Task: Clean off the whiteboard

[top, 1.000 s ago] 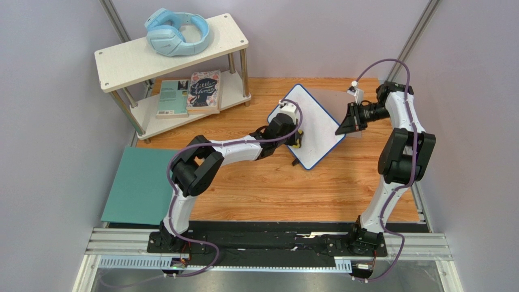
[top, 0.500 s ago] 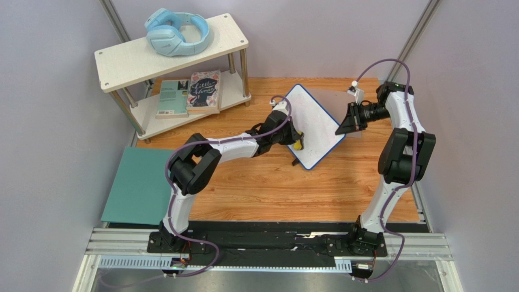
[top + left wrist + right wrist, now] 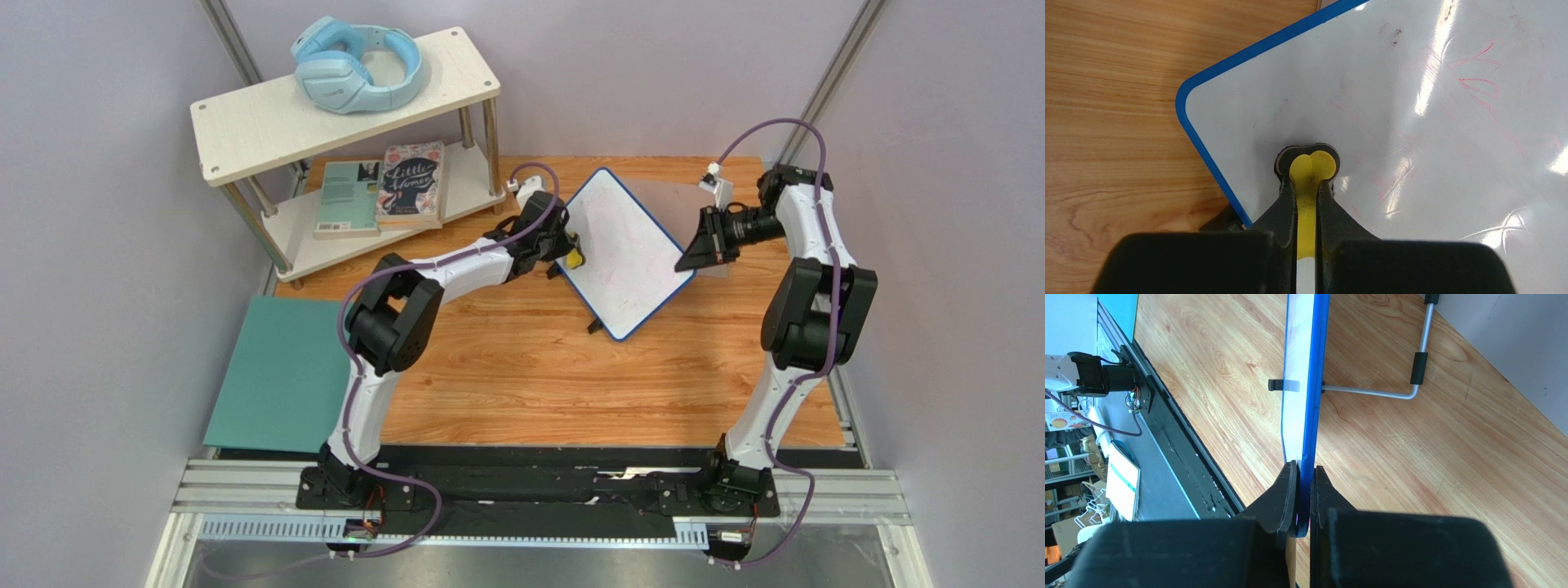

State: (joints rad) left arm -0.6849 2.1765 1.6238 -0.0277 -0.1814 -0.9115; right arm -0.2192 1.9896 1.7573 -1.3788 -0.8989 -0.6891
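Observation:
The whiteboard (image 3: 626, 251), white with a blue frame, stands tilted on the wooden table, faint pink-red scribbles (image 3: 1478, 76) on its face. My left gripper (image 3: 567, 254) is shut on a yellow eraser (image 3: 1312, 168) whose dark pad presses on the board near its left corner. My right gripper (image 3: 689, 255) is shut on the board's right corner; the right wrist view shows the blue frame edge (image 3: 1310, 386) pinched between the fingers (image 3: 1285, 496). The board's wire stand (image 3: 1389, 392) shows behind it.
A white two-tier shelf (image 3: 344, 104) stands at the back left with blue headphones (image 3: 356, 64) on top and books (image 3: 383, 186) below. A teal mat (image 3: 276, 374) lies at the table's left edge. A black rail (image 3: 540, 472) runs along the near edge.
My left gripper has slid the eraser across the board from its lower middle up and left to the left corner. The right arm and board have stayed put.

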